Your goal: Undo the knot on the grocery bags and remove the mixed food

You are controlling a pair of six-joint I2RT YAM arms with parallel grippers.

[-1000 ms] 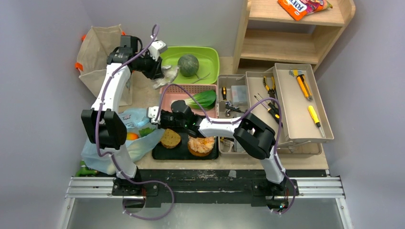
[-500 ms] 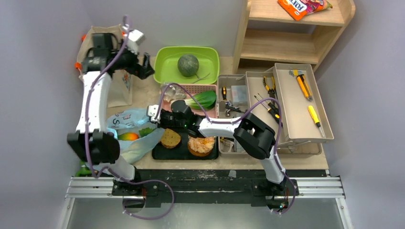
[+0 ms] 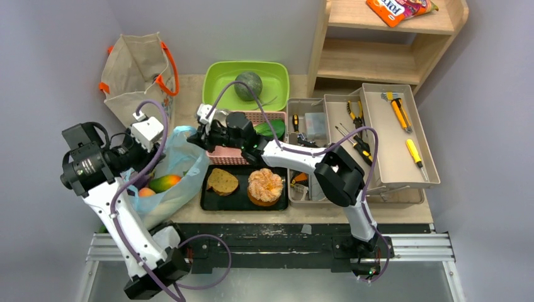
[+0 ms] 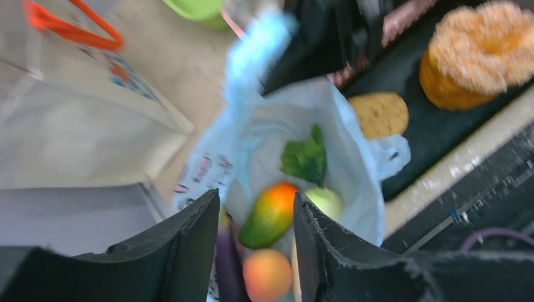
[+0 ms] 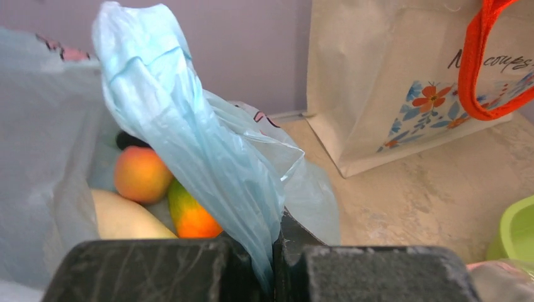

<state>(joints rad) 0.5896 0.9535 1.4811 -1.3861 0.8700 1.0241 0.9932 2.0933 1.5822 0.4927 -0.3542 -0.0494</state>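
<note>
The light-blue plastic bag (image 3: 179,165) lies open at the table's front left; no knot shows. Inside it I see an orange-green fruit (image 4: 271,214), a peach (image 4: 267,274), leafy greens (image 4: 305,160), a purple eggplant (image 4: 227,264) and a white radish (image 5: 123,217). My right gripper (image 5: 274,251) is shut on the bag's handle (image 5: 189,145) and holds it up by the pink basket (image 3: 221,155). Over the bag's left side hovers my left gripper (image 4: 255,220), open, with nothing between its fingers. The beige canvas tote (image 3: 135,69) stands at the back left.
A black tray (image 3: 242,201) holds a brown bread slice (image 3: 224,181) and an orange-topped pastry (image 3: 265,187). A green tub (image 3: 277,72) holds a round melon (image 3: 248,85). Tool trays (image 3: 393,135) fill the right. A wooden shelf (image 3: 378,60) carries an orange packet (image 3: 393,9).
My left arm swung from the back, near the green tub and tote, to the front left over the blue bag. My right gripper lifted the bag's handle back toward the pink basket.
</note>
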